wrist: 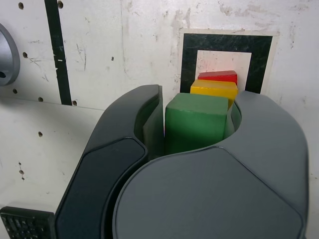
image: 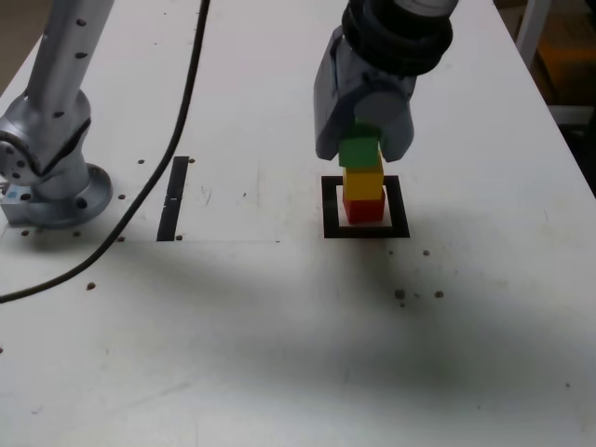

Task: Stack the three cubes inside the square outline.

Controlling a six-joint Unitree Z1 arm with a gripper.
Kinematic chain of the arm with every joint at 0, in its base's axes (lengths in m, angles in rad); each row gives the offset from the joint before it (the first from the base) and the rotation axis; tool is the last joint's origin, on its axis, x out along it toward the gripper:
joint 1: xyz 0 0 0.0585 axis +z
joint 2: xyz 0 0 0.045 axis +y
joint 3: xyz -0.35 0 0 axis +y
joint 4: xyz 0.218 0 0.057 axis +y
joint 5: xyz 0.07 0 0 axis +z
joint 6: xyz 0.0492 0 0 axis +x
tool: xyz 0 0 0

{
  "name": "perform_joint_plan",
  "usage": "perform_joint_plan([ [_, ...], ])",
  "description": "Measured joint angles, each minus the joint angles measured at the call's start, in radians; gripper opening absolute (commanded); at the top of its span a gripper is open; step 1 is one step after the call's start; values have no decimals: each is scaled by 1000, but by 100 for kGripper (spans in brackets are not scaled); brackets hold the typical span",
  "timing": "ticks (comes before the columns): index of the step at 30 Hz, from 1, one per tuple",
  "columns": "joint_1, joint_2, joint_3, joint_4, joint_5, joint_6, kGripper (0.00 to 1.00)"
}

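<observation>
The gripper (image: 365, 140) hides the green cube's (image: 359, 151) sides (exterior view).

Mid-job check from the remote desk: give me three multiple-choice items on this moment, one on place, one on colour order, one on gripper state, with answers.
1. Where does the red cube stand?
A. Inside the square outline
B. On the black tape strip
C. Beside the arm base

2. From bottom to top, the stack runs:
A. Green, red, yellow
B. Red, yellow, green
C. Yellow, green, red

3. The gripper is:
A. Open and well clear of the stack
B. Shut on the green cube
C. Shut on the yellow cube

Answers: 1 A, the outline frames the red cube in the exterior view. 2 B, red sits lowest and green on top. 3 B, the wrist view shows the jaws against the green cube's sides.
</observation>
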Motion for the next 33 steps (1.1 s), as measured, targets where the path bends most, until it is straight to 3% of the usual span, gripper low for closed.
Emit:
perform_joint_plan([
  [8, 0, 3, -2, 0, 6, 0, 27],
  [26, 0, 18, -2, -3, 1, 0, 90],
  [33, -1, -3, 10, -6, 14, -14, 100],
])
